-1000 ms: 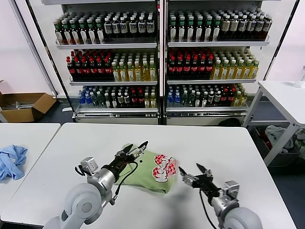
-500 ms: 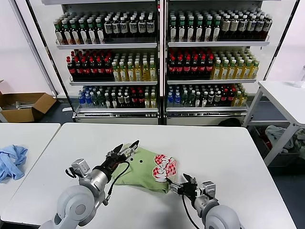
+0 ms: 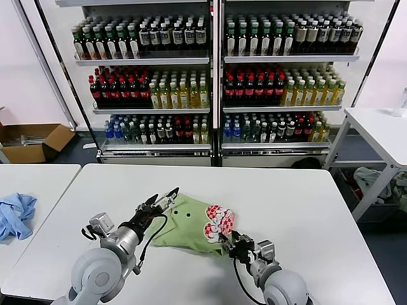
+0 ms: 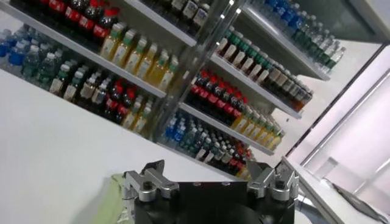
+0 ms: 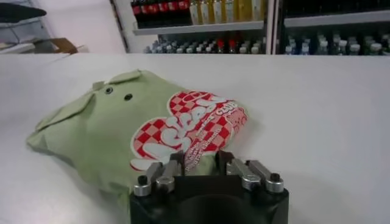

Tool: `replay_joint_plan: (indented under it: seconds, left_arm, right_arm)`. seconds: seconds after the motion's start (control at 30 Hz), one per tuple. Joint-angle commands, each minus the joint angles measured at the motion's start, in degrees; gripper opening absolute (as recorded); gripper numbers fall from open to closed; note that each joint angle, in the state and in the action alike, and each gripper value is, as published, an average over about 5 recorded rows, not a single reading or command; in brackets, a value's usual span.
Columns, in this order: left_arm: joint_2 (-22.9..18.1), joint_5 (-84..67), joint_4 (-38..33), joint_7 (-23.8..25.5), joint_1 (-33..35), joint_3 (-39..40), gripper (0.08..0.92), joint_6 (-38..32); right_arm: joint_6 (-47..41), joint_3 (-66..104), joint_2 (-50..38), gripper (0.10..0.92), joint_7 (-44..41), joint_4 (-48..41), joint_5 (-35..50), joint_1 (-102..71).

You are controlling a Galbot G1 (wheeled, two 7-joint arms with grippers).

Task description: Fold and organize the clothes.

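The clothes, a light green polo shirt (image 3: 184, 223) with a red-and-white logo (image 3: 218, 222), lie folded on the white table (image 3: 286, 197). My right gripper (image 3: 224, 241) sits at the shirt's near right edge, under the logo. In the right wrist view its fingers (image 5: 175, 165) are closing on the shirt's (image 5: 116, 134) hem, with fabric filling the narrow gap of the right gripper (image 5: 198, 163). My left gripper (image 3: 160, 197) hovers open at the shirt's left corner. Through the left wrist view the left gripper (image 4: 212, 175) stands wide with nothing between its fingers, and a strip of green shirt (image 4: 114, 196) shows beside it.
A light blue cloth (image 3: 14, 215) lies on the separate table at the left. Shelves of bottles (image 3: 210, 82) stand behind the table. A cardboard box (image 3: 32, 141) is on the floor at far left, another white table (image 3: 381, 127) at right.
My right gripper has slid left to the shirt's near edge and narrowed its jaws onto the fabric. My left gripper has drifted left and down, staying open.
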Motion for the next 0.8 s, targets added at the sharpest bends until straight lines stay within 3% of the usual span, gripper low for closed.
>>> replay_joint_plan:
  seconds: [0.03, 0.27, 0.4, 0.57, 0.8]
  left_arm:
    - [0.14, -0.12, 0.12, -0.50, 0.43, -0.89, 0.823, 0.27]
    - [-0.64, -2.35, 1.00, -1.33, -0.47, -1.13, 0.823, 0.75]
    - [-0.93, -2.37, 1.22, -1.50, -0.90, -0.78, 0.823, 0.77]
    - [-0.79, -2.13, 0.94, -1.42, -0.20, -1.20, 0.823, 0.77]
    - [-0.73, -1.34, -0.49, -1.30, 0.51, -1.30, 0.823, 0.76]
  right_arm:
    - [3.08, 5.03, -2.81, 0.342, -10.02, -1.00, -11.90, 1.32]
    - [3.47, 8.45, -6.58, 0.149, -12.88, -2.93, -11.98, 3.46]
    - [3.49, 9.07, -7.27, 0.116, -12.73, -4.62, -12.20, 4.20]
    - [4.26, 12.90, -6.30, 0.182, -12.38, -2.35, -12.24, 0.26]
    - [5.98, 13.20, -0.73, 0.381, -8.17, 1.47, -10.76, -0.24]
